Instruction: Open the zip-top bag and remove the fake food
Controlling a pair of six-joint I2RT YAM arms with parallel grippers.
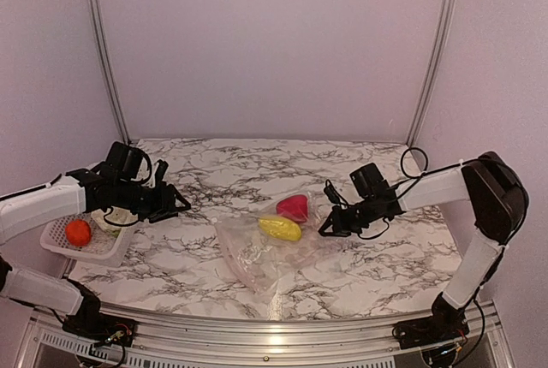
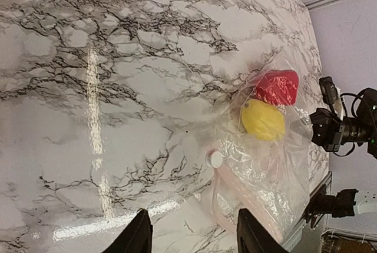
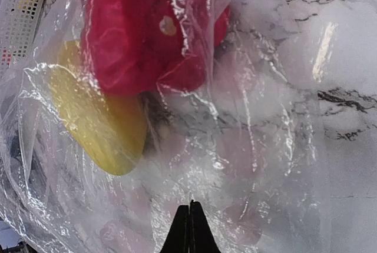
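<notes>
Pale lilac walls (image 1: 274, 43) close in a white counter (image 1: 188, 265) with dark marble veins. Near the middle of the counter the zip-top bag (image 1: 257, 257) lies flat, clear and crinkled. Two pieces of fake food are inside it, at its far end. The yellow piece (image 1: 280, 228) and the pink-red piece (image 1: 293, 207) touch each other, with the pink-red one farther from the arms' bases.

At the bag's right edge, the right fingers (image 3: 189, 229) are pressed together and their tips are against the plastic. In the right wrist view the film fills the space in front of them. I cannot tell if any film is caught between them.

Well apart from the bag, the left fingers (image 2: 138, 235) are over bare counter, on the left. They stand apart and nothing is between them.

On the left side of the counter sits a white lattice basket (image 1: 56, 246), just to the left of the left fingers. It holds an orange-red round fruit (image 1: 78, 231) and a white piece (image 1: 114, 218), side by side.
</notes>
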